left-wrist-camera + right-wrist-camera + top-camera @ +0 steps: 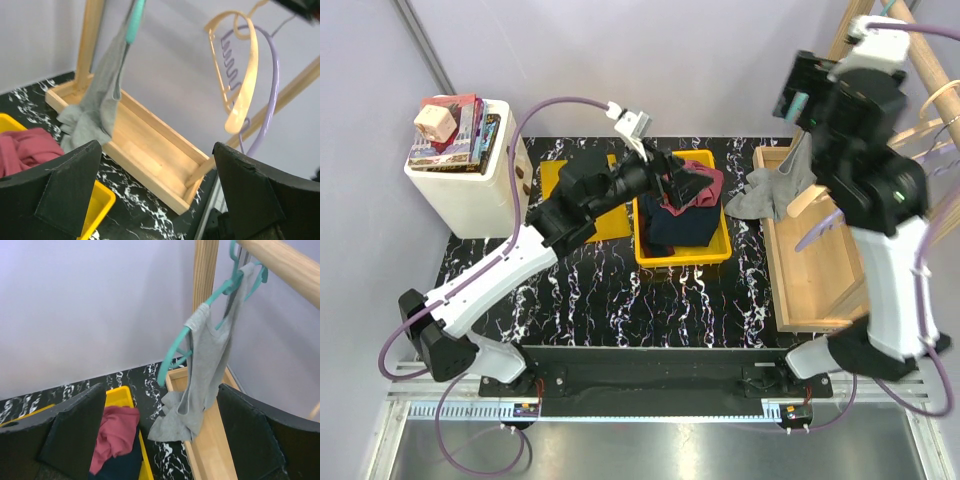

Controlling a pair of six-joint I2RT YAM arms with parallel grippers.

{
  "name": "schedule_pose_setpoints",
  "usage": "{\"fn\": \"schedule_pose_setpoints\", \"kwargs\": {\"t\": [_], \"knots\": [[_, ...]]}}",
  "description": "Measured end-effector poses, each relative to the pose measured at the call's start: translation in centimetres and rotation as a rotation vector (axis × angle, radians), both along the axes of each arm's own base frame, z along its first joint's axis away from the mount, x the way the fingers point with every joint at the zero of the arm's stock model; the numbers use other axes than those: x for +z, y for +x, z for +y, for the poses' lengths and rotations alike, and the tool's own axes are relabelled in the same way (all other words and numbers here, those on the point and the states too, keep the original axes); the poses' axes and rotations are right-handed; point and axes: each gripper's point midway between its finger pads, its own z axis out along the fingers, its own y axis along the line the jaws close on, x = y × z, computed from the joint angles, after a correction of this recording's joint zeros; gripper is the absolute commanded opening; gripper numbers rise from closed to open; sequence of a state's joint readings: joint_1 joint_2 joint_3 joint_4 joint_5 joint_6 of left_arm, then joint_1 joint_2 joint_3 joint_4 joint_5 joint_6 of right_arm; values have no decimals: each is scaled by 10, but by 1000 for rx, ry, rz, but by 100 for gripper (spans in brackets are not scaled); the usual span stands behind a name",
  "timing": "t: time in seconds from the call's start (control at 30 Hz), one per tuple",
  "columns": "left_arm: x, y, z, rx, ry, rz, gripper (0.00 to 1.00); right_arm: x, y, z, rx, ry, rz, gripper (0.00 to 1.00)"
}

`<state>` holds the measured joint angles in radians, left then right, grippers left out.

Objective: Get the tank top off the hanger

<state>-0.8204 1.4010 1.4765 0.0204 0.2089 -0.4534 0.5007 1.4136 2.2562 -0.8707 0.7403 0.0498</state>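
Note:
A grey tank top point(207, 365) hangs from a teal hanger point(172, 357) on the wooden rail point(280, 260). Its crumpled hem rests on the tray's far corner and the table. It also shows in the top view point(767, 192) and the left wrist view point(95, 105). My right gripper point(160, 440) is open and empty, raised high and apart from the top; it shows in the top view point(798, 95). My left gripper point(157, 192) is open and empty, above the yellow bin point(720, 250), facing the rack from the left; it shows in the top view point(685, 185).
The yellow bin holds a maroon garment point(117, 432) and a dark blue one point(675, 225). The rack's wooden tray base point(150, 150) lies at the right. A cream hanger point(245, 75) and a purple hanger point(272, 85) hang further along the rail. A white box point(460, 195) with books stands at the far left.

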Motion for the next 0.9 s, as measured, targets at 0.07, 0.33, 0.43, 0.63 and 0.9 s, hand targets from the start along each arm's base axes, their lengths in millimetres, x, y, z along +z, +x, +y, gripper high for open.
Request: {"fn": "schedule_pose_setpoints", "kwargs": {"t": [0.07,0.33,0.43,0.63,0.9], "knots": [[-17,-5,0,-17,14,25,99,-2,23,7,-29,-12,15,100],[-92,-46,38,-35,74,149,99,-66,123,24,-204,-77,153,100],[-94,-66,53,-58,50,152,99,-94,144,10,-293,-94,204,100],[-94,-90,80,-51,32,131,99,-116,158,-27,-440,-75,222,100],[-95,-98,93,-39,35,125,99,-135,167,-52,-538,-48,209,85]]}}
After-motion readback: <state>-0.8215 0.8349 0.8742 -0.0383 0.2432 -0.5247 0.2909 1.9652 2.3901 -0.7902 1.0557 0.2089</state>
